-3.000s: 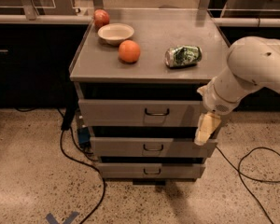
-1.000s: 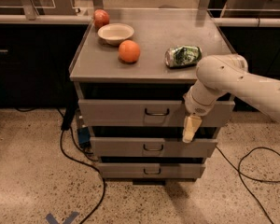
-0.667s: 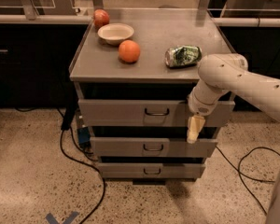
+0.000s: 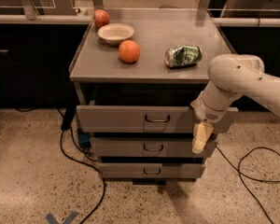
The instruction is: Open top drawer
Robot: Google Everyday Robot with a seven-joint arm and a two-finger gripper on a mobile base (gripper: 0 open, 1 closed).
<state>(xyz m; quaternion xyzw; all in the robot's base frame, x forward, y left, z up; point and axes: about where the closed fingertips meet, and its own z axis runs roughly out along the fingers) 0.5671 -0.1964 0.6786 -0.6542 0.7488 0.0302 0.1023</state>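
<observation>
The top drawer (image 4: 126, 119) sits directly under the counter (image 4: 177, 29), above two narrower drawers (image 4: 126, 147). Its front seems to stand forward of them, with a dark gap above it, so I judge it is pulled out, further than before. Its small wire handle (image 4: 157, 119) is at the centre and nothing touches it.

The end effector (image 4: 200, 137) hangs pointing down in front of the right end of this drawer, well to the right of the handle. I cannot tell if it is open or closed. Probably it must move left to reach the handle.

On the counter, an orange (image 4: 129, 51), a bowl (image 4: 115, 33), an apple (image 4: 101, 18) and a crushed can (image 4: 183, 56) lie back from the front edge, so pulling should not disturb them.
</observation>
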